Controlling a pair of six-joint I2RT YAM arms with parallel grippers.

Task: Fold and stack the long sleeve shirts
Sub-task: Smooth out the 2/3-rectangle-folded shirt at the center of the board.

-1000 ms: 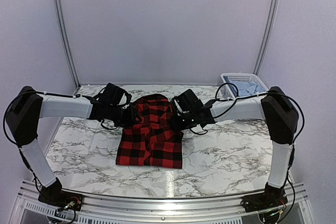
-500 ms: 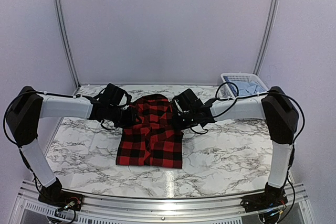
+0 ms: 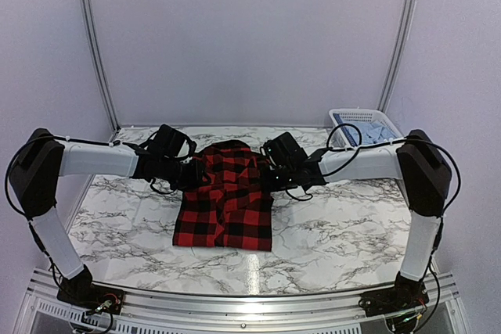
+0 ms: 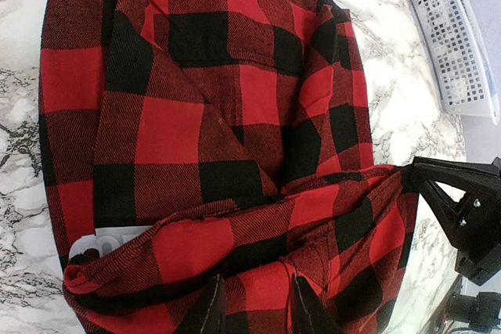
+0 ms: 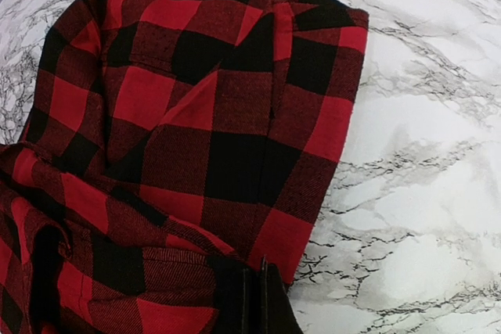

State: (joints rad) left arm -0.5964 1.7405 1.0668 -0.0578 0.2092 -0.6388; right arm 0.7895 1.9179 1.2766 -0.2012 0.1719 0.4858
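Observation:
The red-and-black check shirt (image 3: 225,205) lies partly folded in the middle of the marble table, its far part bunched up between both arms. My left gripper (image 3: 190,171) (image 4: 255,309) is at its left side. Its fingers are part open over the check cloth (image 4: 258,224), with nothing gripped between them. At the shirt's right edge my right gripper (image 3: 268,177) (image 5: 255,303) has its jaws pressed together on the hem (image 5: 274,248). The pale blue shirt (image 3: 376,132) lies in the basket.
A white lattice basket (image 3: 344,117) (image 4: 458,44) stands at the back right corner of the table. Bare marble (image 5: 423,154) lies to the right of the shirt. Grey walls and metal posts close off the back.
My right gripper has shut its jaws on the shirt's right edge, and that arm has shifted slightly right. The left arm and the shirt have stayed where they were.

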